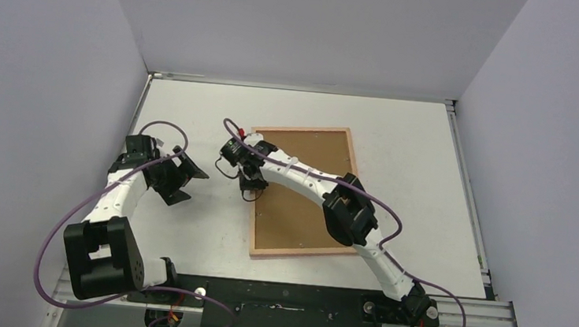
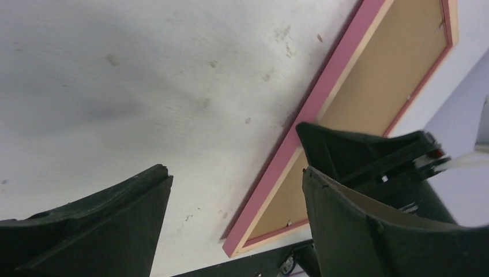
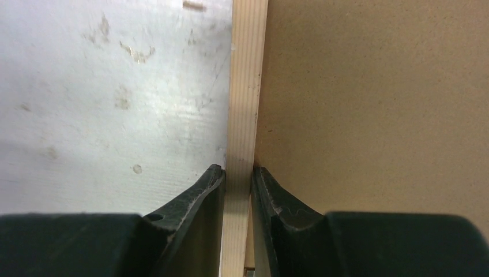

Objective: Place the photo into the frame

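The frame (image 1: pixel 301 129) lies back side up on the white table, pale wood rim showing, with a brown backing board (image 1: pixel 311 153) inside it. My right gripper (image 1: pixel 251 185) straddles the frame's left rail (image 3: pixel 245 86), one finger outside on the table side and one inside on the board (image 3: pixel 375 104). Both fingers press against the rail, so my right gripper (image 3: pixel 238 173) is shut on it. My left gripper (image 1: pixel 185 186) hangs open over bare table, left of the frame and apart from it. In the left wrist view, the frame's pink side (image 2: pixel 323 95) runs past my left gripper (image 2: pixel 235 172). The photo is out of view.
The table (image 1: pixel 196 108) is boxed in by grey walls at the left, back and right. A black mounting rail (image 1: pixel 281 309) runs along the near edge by the arm bases. Purple cables loop beside both arms.
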`<state>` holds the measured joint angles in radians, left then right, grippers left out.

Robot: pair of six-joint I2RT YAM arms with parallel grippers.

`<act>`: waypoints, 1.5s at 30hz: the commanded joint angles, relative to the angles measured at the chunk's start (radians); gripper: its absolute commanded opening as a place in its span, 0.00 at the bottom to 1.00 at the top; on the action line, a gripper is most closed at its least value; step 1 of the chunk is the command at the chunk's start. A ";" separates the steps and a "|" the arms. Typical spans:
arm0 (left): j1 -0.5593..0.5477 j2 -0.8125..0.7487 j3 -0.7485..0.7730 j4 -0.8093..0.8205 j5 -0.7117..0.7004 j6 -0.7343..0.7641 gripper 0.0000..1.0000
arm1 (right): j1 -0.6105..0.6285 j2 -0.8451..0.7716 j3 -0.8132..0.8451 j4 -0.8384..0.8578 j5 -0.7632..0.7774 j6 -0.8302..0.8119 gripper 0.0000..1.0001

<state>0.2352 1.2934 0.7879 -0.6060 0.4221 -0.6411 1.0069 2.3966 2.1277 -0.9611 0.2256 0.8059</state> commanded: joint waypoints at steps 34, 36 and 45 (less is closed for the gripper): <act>-0.496 -0.178 -0.154 0.553 0.250 -0.400 0.71 | -0.167 -0.496 -0.207 0.368 -0.255 0.118 0.00; -0.517 -0.169 -0.156 0.545 0.235 -0.426 0.69 | -0.168 -0.492 -0.206 0.370 -0.254 0.126 0.00; -0.551 -0.149 -0.146 0.576 0.217 -0.437 0.44 | -0.167 -0.485 -0.193 0.330 -0.188 0.141 0.00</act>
<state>-0.3092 1.1370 0.6273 -0.0910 0.6563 -1.0805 0.8383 2.0033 1.9106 -0.7033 -0.0151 0.9062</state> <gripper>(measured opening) 0.503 0.208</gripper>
